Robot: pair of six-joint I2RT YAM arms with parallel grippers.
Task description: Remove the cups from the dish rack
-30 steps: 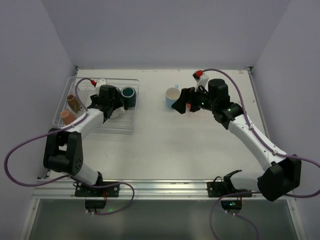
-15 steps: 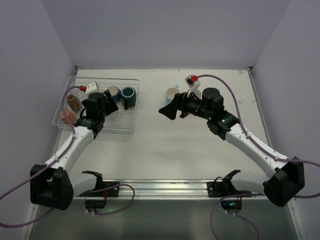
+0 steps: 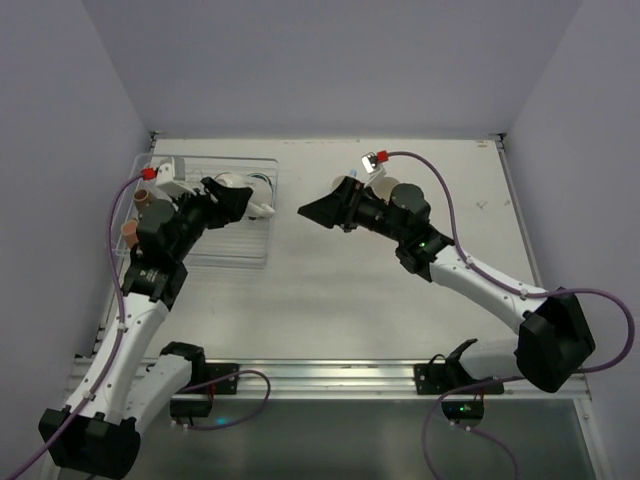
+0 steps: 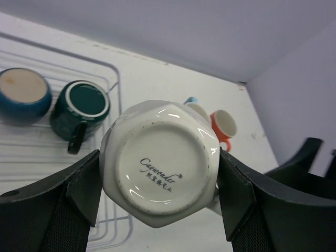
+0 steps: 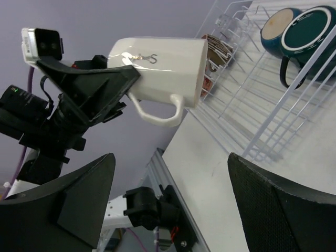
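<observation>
Mug with "Caywonder" base stamp

Pale lilac walls on three sides; white table; metal rail along near edge

Glossy ceramic mug, wire dish rack

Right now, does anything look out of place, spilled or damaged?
Nothing looks spilled or broken. Only the white mug is tilted: the left gripper holds it on its side, above the rack.
</observation>
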